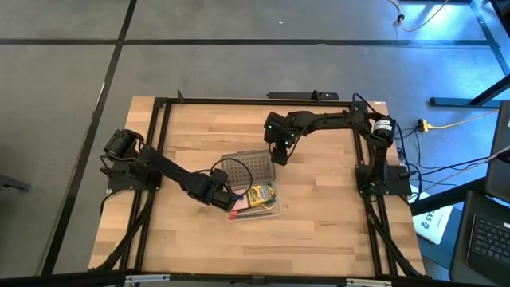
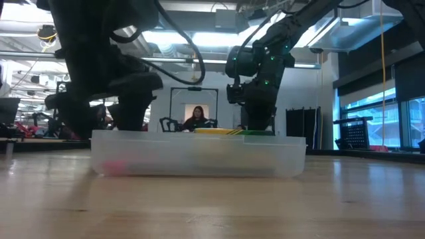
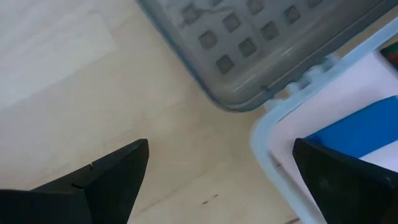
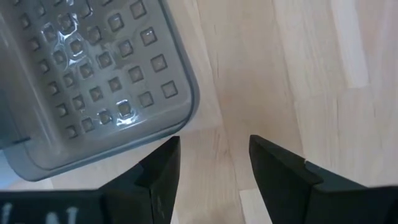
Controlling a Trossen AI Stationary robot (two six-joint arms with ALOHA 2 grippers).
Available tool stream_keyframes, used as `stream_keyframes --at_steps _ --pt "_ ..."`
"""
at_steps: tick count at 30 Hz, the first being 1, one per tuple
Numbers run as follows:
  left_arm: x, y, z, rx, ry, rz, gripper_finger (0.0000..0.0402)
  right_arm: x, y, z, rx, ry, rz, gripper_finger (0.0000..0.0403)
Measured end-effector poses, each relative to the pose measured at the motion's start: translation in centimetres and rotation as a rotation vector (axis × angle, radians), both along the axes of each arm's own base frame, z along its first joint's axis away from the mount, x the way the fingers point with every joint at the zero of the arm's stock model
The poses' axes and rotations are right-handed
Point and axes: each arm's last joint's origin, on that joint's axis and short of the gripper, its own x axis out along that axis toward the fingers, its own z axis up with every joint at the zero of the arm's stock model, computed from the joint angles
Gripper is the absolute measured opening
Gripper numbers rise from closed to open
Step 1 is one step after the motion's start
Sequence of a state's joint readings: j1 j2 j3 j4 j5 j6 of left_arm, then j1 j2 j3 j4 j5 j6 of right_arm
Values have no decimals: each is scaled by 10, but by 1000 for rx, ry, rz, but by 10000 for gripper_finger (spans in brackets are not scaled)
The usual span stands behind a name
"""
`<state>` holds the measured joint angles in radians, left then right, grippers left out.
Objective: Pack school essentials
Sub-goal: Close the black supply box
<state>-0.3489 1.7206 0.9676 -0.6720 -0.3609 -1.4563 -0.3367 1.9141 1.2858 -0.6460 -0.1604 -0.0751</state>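
Observation:
A clear plastic case [image 1: 253, 199] lies open mid-table, its grey dotted lid [image 1: 244, 169] folded back toward the far side. Inside lie the green-and-yellow crayon box [image 1: 260, 194], something pink [image 1: 233, 214] at the near left corner, and a blue piece [image 3: 351, 134] on white. My left gripper [image 1: 225, 199] is open at the case's left end, with the case's corner rim [image 3: 264, 134] between its fingers. My right gripper [image 1: 281, 157] is open, pointing down over bare table beside the lid's right corner [image 4: 180, 93]. Pencils and scissors cannot be made out. My left gripper [image 3: 221, 146] stands open across the case's left end from above, one finger [image 3: 336, 180] over the inside and the other [image 3: 112, 177] outside over the table. Whether either finger touches the case, I cannot tell.
A black frame [image 1: 159, 108] borders the wooden table [image 1: 319, 231] at its edges. Bare wood lies on all sides of the case. In the low view the case [image 2: 199, 156] sits low on the table, and a person [image 2: 197, 118] sits far off in the room behind.

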Motion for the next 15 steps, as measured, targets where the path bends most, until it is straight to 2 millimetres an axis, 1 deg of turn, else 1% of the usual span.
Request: stream_keyframes --at_steps 10,15 --pt "1 -1 -2 -11 7 -1 394 1 0 0 7 -4 -26 193" --pt "1 -1 -2 -11 9 -1 394 5 -2 2 -19 -46 -23 193"
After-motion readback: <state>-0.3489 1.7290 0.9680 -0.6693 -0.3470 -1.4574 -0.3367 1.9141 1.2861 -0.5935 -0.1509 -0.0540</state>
